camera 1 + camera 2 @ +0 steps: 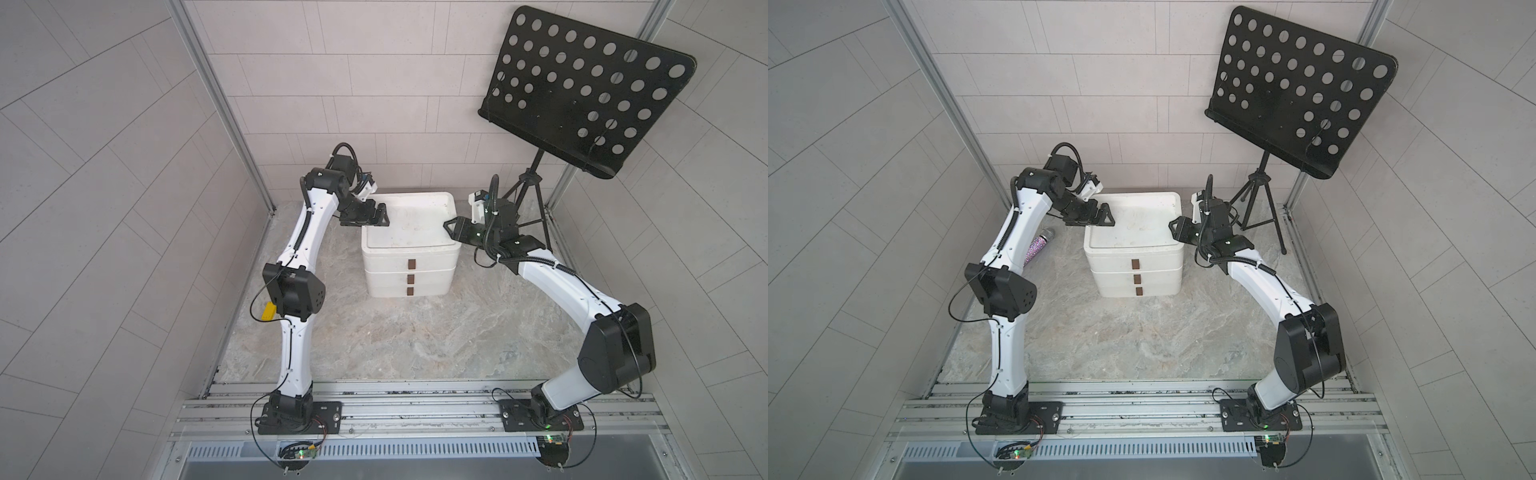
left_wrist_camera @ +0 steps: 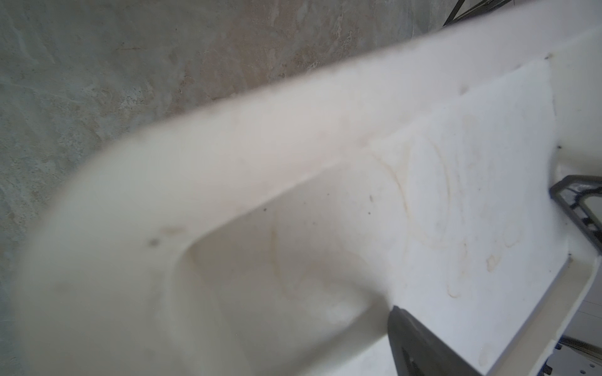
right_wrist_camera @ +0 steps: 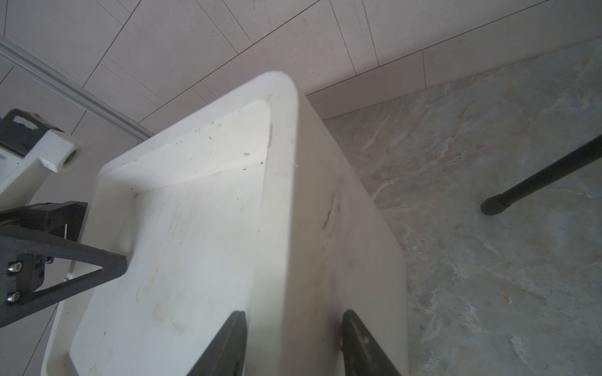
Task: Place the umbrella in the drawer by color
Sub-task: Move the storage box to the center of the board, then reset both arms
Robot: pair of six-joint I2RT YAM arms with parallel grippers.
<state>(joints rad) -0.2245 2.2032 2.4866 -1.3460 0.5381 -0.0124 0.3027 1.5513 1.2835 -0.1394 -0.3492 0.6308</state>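
A white unit of three stacked drawers (image 1: 409, 270) (image 1: 1133, 272) with brown handles stands at mid-floor, all drawers shut. Its top is a shallow tray. The right gripper (image 1: 451, 228) (image 3: 293, 312) straddles the tray's right rim (image 3: 283, 162), one finger inside and one outside, pressed against the wall. At the tray's left rim (image 2: 260, 136), the left gripper (image 1: 380, 217) stands wide open. Only one of its fingers (image 2: 410, 328) shows in the left wrist view, inside the tray. A folded purple-patterned umbrella (image 1: 1038, 247) lies on the floor behind the left arm, hidden elsewhere.
A black perforated music stand (image 1: 582, 91) on a tripod (image 1: 536, 208) stands at the back right, one leg (image 3: 537, 182) near the unit's right side. Tiled walls close in the back and both sides. The arm bases sit on an aluminium rail (image 1: 415, 409) at the front.
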